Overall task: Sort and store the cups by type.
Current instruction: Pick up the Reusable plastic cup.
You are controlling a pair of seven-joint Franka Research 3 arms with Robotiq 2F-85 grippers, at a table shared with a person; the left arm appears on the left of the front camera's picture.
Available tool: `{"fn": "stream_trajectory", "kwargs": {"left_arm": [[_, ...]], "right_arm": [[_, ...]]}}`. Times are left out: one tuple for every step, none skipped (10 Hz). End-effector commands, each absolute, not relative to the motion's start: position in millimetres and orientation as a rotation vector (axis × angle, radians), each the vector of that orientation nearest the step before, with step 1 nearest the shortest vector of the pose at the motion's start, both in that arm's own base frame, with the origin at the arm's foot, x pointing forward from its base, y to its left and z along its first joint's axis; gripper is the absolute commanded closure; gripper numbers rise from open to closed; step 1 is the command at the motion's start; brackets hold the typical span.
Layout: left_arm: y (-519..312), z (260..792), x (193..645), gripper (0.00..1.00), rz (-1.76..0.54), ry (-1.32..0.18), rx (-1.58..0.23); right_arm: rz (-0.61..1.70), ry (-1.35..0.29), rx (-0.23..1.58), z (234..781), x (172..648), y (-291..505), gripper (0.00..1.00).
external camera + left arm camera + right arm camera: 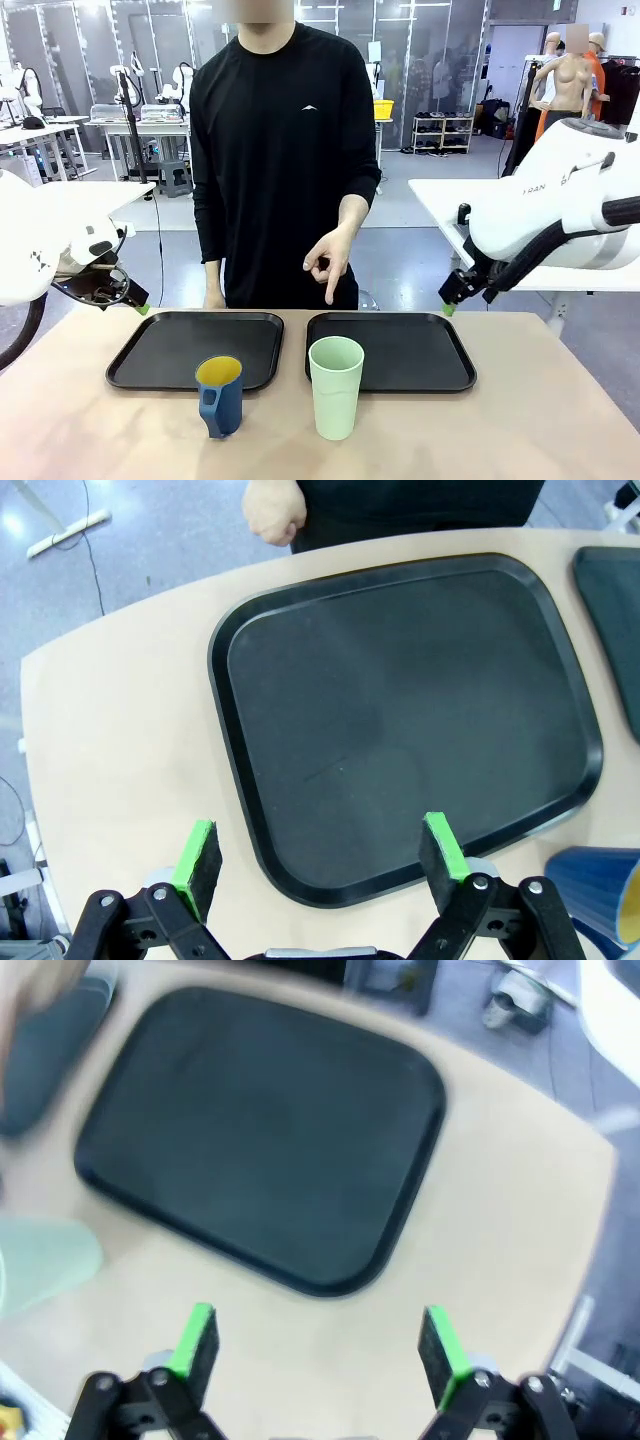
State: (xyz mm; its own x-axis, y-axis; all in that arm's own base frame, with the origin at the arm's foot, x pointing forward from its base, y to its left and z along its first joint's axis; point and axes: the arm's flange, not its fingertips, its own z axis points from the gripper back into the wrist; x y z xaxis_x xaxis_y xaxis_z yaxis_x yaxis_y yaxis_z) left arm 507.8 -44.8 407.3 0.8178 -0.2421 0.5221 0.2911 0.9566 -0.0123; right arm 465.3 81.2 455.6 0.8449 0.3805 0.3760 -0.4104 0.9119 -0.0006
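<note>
Before blk trays (150, 358) (425, 352): blue mug (220, 398), tapered mint tumbler (335, 392); left gripper (320, 832), right gripper (318, 1318) released.

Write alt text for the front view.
A dark blue mug with a yellow inside and a taller mint-green tumbler stand on the table, in front of the left tray and the right tray, both black. Across the table, a person's hand points down toward the right tray.

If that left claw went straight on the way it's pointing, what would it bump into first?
Probably the black tray: in its wrist view the open left gripper aims at the tray's bare bottom near the closest rim. The blue mug sits off to one side. Depth is hard to judge.
</note>
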Motion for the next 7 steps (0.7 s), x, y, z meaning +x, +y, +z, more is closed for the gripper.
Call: {"fn": "stream_trajectory", "kwargs": {"left_arm": [[-44.9,408.3,508.4,0.00,-0.285,-0.546,-0.093],[-44.9,408.3,508.4,0.00,-0.285,-0.546,-0.093],[-44.9,408.3,508.4,0.00,-0.285,-0.546,-0.093],[-44.9,408.3,508.4,0.00,-0.285,-0.546,-0.093],[-44.9,408.3,508.4,0.00,-0.285,-0.546,-0.093],[-44.9,408.3,508.4,0.00,-0.285,-0.546,-0.093],[-44.9,408.3,508.4,0.00,-0.285,-0.546,-0.093]], "right_arm": [[0.691,-0.331,-0.058,470.8,459.1,70.1,0.00],[0.781,-0.333,-0.142,472.5,456.7,69.2,0.00],[0.905,-0.337,-0.221,474.4,452.1,68.9,0.00],[0.994,-0.317,-0.241,475.3,448.0,70.3,0.00],[1.127,-0.292,-0.243,474.0,442.4,73.7,0.00],[1.224,-0.261,-0.208,471.9,437.6,76.9,0.00],[1.321,-0.233,-0.182,471.1,431.7,77.5,0.00]]}}
